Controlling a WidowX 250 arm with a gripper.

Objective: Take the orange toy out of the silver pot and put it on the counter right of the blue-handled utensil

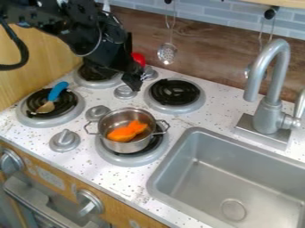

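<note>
1. The gripper (132, 83) pointed down near the back burners (175, 92); whether it was open or closed, I could not tell.
2. The black arm (77, 22) came in from the upper left, bent downward towards its wrist.
3. Nearest stood a silver knob (125, 92); a red thing (138, 59) showed behind the gripper.
4. Farther out, a metal pot (132, 145) held something orange (124, 133).

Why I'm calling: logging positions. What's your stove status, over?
Tool left of right rear burner. Steel pot on right front burner, orange item inside. Possible obstacle: gray knob, between tool and pot.
</note>
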